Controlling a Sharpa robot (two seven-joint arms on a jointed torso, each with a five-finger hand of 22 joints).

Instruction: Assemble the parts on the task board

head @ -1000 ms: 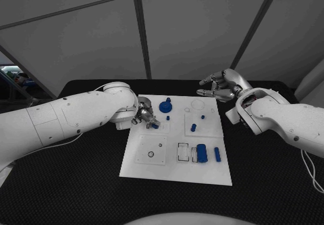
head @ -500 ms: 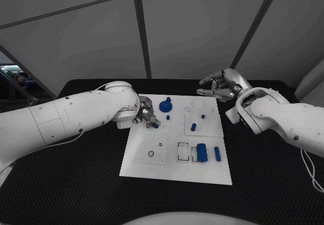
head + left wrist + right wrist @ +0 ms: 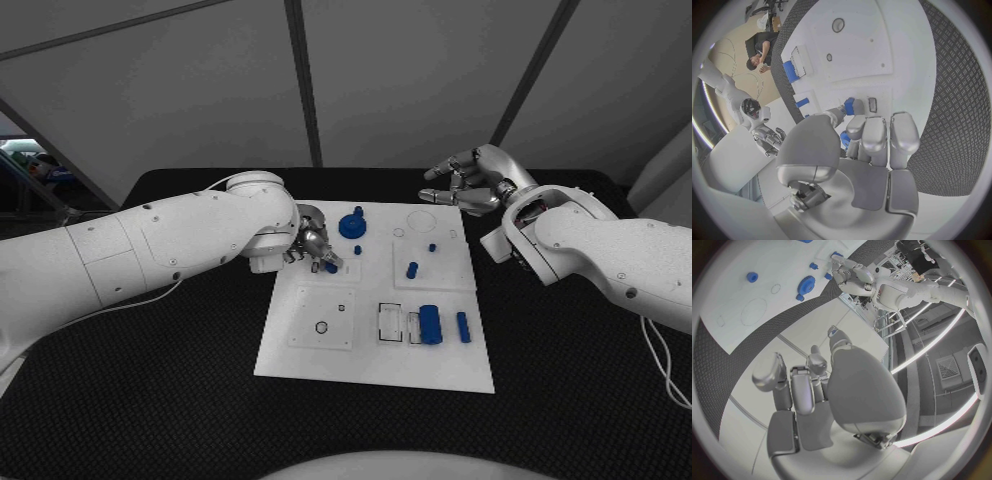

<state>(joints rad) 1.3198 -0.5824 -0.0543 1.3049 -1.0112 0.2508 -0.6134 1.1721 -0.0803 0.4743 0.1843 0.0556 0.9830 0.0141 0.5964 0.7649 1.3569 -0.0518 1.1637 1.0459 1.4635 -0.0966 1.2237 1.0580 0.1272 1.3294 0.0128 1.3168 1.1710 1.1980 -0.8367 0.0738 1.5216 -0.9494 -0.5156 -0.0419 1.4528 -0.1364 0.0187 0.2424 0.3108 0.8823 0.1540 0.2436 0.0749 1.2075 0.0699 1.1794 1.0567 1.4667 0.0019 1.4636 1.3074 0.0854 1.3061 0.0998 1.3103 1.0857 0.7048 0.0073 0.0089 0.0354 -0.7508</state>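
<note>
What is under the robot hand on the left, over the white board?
The left robot hand pinches a small blue part above the task board. Its fingers cover the board directly beneath.

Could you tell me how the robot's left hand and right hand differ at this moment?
The left hand is low over the task board, pinching a small blue part; the right hand hovers beyond the board's far edge, fingers curled, holding nothing. Both are silver.
</note>
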